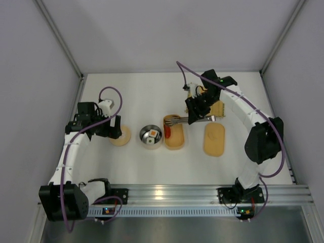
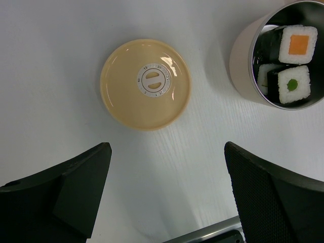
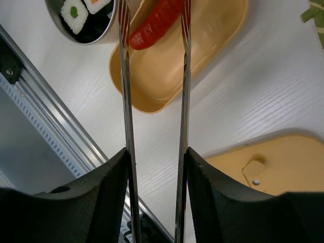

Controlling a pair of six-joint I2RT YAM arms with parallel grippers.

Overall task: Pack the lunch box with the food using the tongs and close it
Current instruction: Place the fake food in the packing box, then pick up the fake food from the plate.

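Note:
My right gripper (image 3: 156, 167) is shut on the tongs (image 3: 125, 91), one finger pressing each slim metal arm from outside. The arms stand spread and reach over the oval orange-tan lunch box (image 3: 167, 71). A red food piece (image 3: 154, 23) lies between the tong tips inside the box; whether it is pinched does not show. From above, the right gripper (image 1: 195, 114) hangs right of the lunch box (image 1: 174, 140), with the tongs (image 1: 182, 120) pointing left. The oval lid (image 1: 213, 139) lies to the box's right. My left gripper (image 2: 167, 172) is open over bare table.
A steel bowl (image 2: 243, 55) holding sushi rolls (image 2: 296, 43) stands left of the lunch box. A round tan lid (image 2: 146, 83) with a dial lies just ahead of the left fingers. Something green (image 3: 316, 12) shows at the far right. The metal rail (image 1: 202, 192) runs along the near edge.

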